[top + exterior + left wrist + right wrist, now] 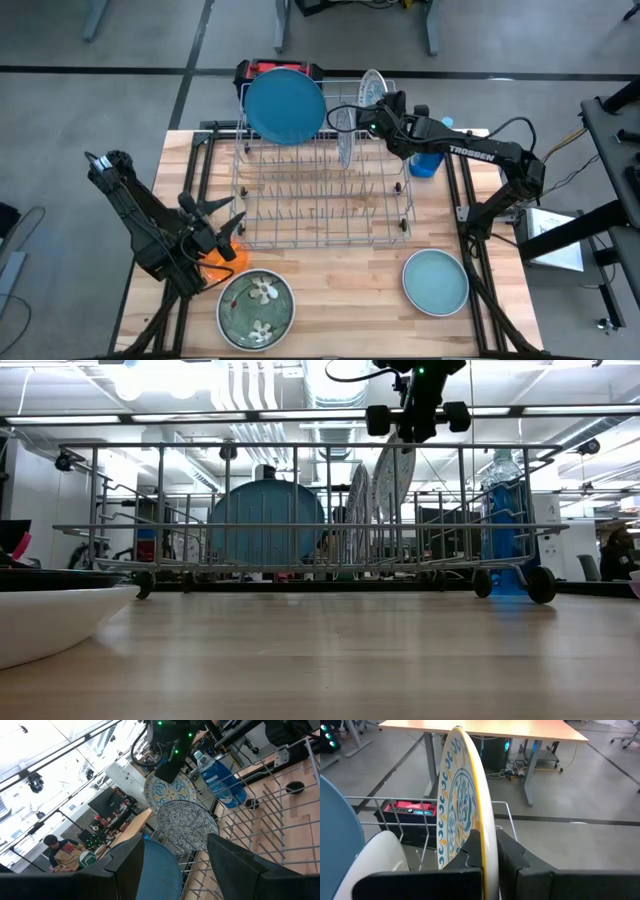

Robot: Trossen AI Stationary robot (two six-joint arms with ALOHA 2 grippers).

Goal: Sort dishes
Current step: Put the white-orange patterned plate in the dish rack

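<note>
Your right gripper (489, 847) pinches the patterned plate (462, 800) upright over the rack (325, 195); left gripper (222, 228) open beside the rack.

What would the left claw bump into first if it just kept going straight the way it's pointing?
Probably the wire rack, and within it the black-and-white patterned plate standing upright. The open left gripper aims straight at that plate, with the blue plate just beside the line. Depth is hard to judge.
</note>
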